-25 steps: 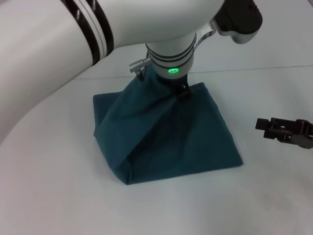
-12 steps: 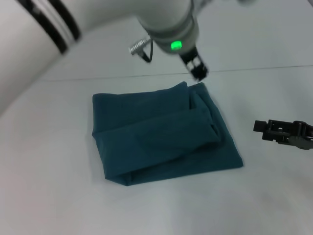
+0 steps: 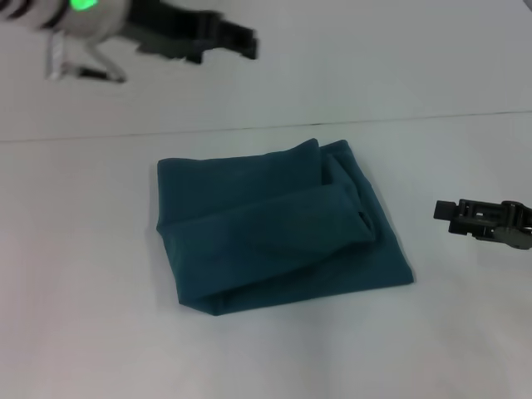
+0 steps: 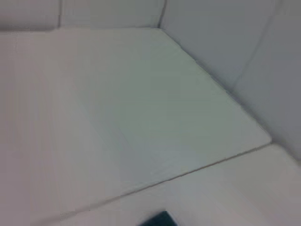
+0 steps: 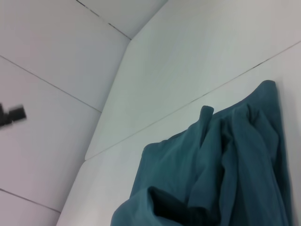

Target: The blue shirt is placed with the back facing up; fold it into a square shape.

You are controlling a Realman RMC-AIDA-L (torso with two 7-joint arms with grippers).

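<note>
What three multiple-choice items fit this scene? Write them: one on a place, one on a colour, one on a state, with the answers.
1. Where is the left gripper?
A. Pressing on the shirt
B. Raised over the far part of the table, off the shirt
C. Beside the right gripper

2. What colour is the blue shirt?
A. Dark teal-blue
B. Red
C. Yellow

3. How does the shirt lie?
A. Spread flat, sleeves out
B. Hanging from a gripper
C. Folded into a rough square on the table, with no gripper on it

Answers: 1 B, it hangs far from the cloth; 2 A, plain teal fabric; 3 C, layered folds show, and the right gripper waits off to its side.
</note>
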